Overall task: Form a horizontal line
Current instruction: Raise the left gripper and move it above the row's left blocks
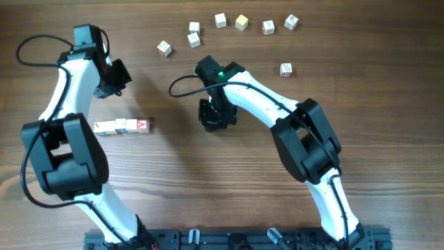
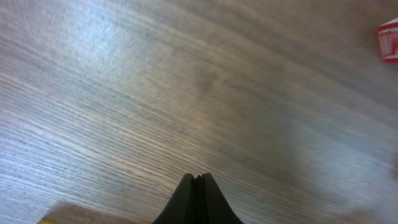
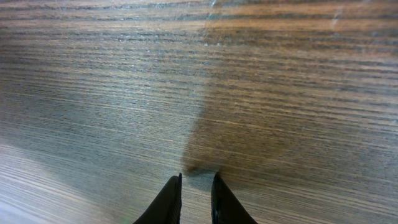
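Note:
The horizontal line [image 1: 123,126] is a short bar of whitish letter cubes touching edge to edge on the left of the table, and its right end cube shows a red "A" [image 1: 142,125]. My left gripper [image 1: 114,80] hovers just behind the bar. In its wrist view the left gripper [image 2: 199,177] is shut, empty, over bare wood. My right gripper [image 1: 216,114] stands mid-table, right of the bar. Its wrist view shows the right gripper [image 3: 197,177] narrowly open, with only table grain between the fingers.
Several loose whitish cubes lie along the back edge, among them one [image 1: 164,48], one [image 1: 220,20] and one [image 1: 291,22]. A yellow-green cube [image 1: 241,22] sits with them. A lone cube [image 1: 286,69] lies right of centre. A red-and-white cube [image 2: 388,40] shows at the left wrist view's right edge.

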Tool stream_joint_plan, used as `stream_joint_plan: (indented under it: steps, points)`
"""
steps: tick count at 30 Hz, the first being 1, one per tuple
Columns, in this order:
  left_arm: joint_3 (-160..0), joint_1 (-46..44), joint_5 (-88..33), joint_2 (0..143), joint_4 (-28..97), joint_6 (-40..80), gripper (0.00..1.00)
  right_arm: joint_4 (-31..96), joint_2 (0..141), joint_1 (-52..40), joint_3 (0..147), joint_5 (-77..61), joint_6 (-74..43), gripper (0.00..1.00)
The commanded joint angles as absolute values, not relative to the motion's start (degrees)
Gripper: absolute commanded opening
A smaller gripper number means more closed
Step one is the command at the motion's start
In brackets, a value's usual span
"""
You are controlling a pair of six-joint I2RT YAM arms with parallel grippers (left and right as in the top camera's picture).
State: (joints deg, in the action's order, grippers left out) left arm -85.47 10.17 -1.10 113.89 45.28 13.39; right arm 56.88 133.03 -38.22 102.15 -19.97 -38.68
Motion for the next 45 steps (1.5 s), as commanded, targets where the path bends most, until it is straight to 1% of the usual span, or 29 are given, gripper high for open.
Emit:
stream_joint_plan:
  steps: [1, 6, 12, 20, 45]
  points:
    - [-85.78, 10.50, 0.99, 115.33, 46.83, 14.11, 0.04, 55.99, 135.96, -38.06, 100.47, -12.95, -37.65, 0.18]
    - [-84.38, 10.61, 0.97, 116.36, 48.40, 17.30, 0.04, 55.79, 135.96, -38.06, 100.47, -13.06, -37.69, 0.18]
    - [-80.66, 10.76, 1.43, 117.36, 46.89, 23.09, 0.04, 55.51, 135.96, -38.06, 100.47, -13.41, -37.74, 0.18]
    - [-80.55, 10.76, 1.45, 117.36, 50.06, 26.02, 0.04, 55.51, 135.96, -38.06, 100.47, -13.41, -37.74, 0.18]
    - [-80.55, 10.76, 3.11, 117.36, 54.94, 27.92, 0.04, 55.55, 135.96, -38.06, 100.47, -13.41, -37.71, 0.18]
